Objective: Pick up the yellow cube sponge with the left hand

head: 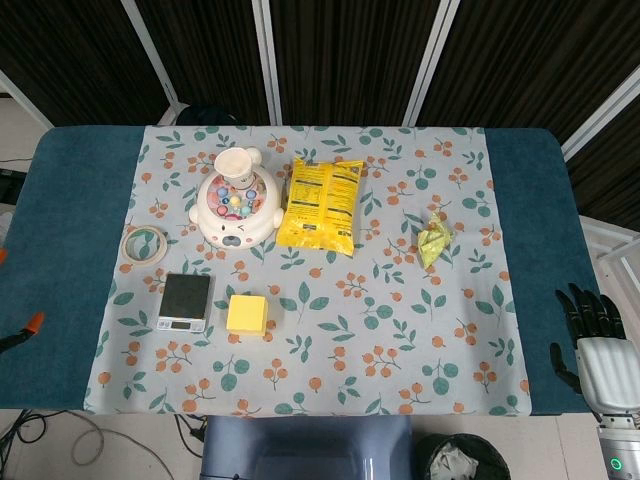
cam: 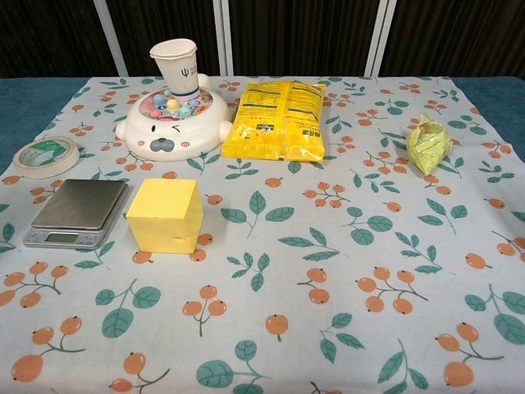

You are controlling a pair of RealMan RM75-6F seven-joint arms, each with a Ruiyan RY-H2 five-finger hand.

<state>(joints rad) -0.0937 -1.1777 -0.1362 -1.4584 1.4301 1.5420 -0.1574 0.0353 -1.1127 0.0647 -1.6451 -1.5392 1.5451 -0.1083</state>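
The yellow cube sponge [head: 247,314] [cam: 166,215] sits on the floral tablecloth, just right of a small digital scale [head: 186,300] [cam: 75,212]. Nothing touches it. My right hand [head: 593,340] hangs off the table's right edge at the lower right of the head view, far from the sponge, with its dark fingers stretched out and apart and nothing in it. The chest view does not show it. Only the head view shows part of my left hand.
Behind the sponge stands a white animal-shaped toy [head: 233,208] [cam: 171,123] with a paper cup [cam: 176,66] on top. A yellow snack bag [head: 320,205] [cam: 275,119] lies beside it. A tape roll [head: 145,244] [cam: 45,155] is at the left, a crumpled green wrapper [head: 434,240] [cam: 428,144] at the right.
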